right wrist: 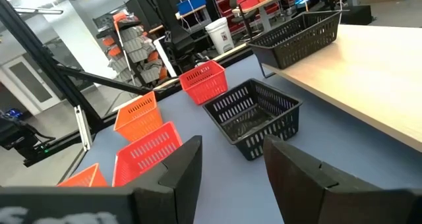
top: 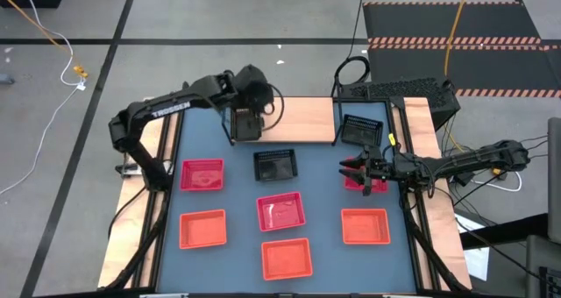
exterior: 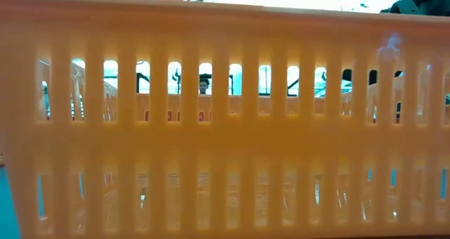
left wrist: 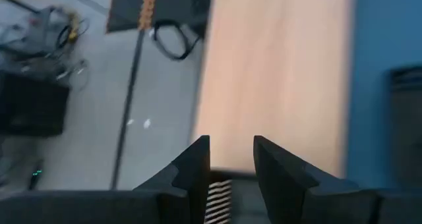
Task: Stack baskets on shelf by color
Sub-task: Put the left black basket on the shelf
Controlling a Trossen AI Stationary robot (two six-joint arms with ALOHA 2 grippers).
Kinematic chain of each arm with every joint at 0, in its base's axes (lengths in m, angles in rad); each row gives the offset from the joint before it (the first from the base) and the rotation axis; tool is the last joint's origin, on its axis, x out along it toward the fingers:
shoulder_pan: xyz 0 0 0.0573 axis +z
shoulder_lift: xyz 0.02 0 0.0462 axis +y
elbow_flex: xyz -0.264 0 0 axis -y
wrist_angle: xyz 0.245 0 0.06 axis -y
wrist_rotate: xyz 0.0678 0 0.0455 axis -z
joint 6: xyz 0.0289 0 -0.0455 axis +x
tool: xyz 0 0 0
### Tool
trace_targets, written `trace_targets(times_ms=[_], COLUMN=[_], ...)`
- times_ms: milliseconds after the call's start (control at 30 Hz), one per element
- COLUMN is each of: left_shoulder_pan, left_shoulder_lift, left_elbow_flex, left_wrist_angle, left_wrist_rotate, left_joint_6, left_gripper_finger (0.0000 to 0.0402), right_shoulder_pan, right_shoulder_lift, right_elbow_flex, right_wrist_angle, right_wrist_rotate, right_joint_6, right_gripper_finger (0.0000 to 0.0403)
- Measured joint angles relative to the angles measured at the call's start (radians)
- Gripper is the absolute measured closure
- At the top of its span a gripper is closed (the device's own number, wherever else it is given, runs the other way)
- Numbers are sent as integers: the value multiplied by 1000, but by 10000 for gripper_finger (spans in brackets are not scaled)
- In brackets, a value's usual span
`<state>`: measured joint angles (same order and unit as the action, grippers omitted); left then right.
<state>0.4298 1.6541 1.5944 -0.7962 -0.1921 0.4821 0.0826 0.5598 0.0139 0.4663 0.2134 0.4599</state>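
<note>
Blue-grey counter (top: 324,184) under a pale wooden shelf (top: 302,118) on thin black wire. Black slotted baskets: one on the shelf (top: 362,129), two on the counter (top: 275,166). Pink-red baskets (top: 202,174) and (top: 280,211), orange ones (top: 202,229), (top: 287,258) and (top: 364,226). Dark fingers (right wrist: 181,168). Yellow-orange slotted wall of a basket (exterior: 225,119) filling the low view.

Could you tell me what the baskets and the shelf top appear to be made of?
The black baskets on the table look like moulded plastic: thin, slotted walls with a slightly glossy rim. The orange basket looks the same, with light glowing through its walls. The shelf top appears to be pale wood or wood laminate, matte, faintly grained.
</note>
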Motion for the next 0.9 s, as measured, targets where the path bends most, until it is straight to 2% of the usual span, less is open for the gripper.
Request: trace_targets(times_ms=[100,267,567,667,833,900], left_shoulder_pan=[-75,-170,-199,-203,-225,-231], left_shoulder_lift=[-9,7,9,2,1,0], left_elbow_flex=[1,0,-2,-65,-247,-285], left_wrist_angle=[-30,-91,-164,-98,63,76], left_wrist_rotate=[34,33,-55,-59,-55,-56], left_joint_6=[-60,-145,-295,-354,-373,-390], left_gripper_finger=[282,282,282,282,282,282], right_shoulder_pan=[0,16,43,43,44,44], right_shoulder_lift=[0,0,0,1,2,2], right_elbow_flex=[0,0,0,0,1,1], right_wrist_angle=[0,0,30,21,22,22], right_wrist_rotate=[-1,-10,-31,-32,-34,-34], right_joint_6=[0,-13,-56,-90,-96,-86], right_gripper_finger=[248,248,248,248,248,248])
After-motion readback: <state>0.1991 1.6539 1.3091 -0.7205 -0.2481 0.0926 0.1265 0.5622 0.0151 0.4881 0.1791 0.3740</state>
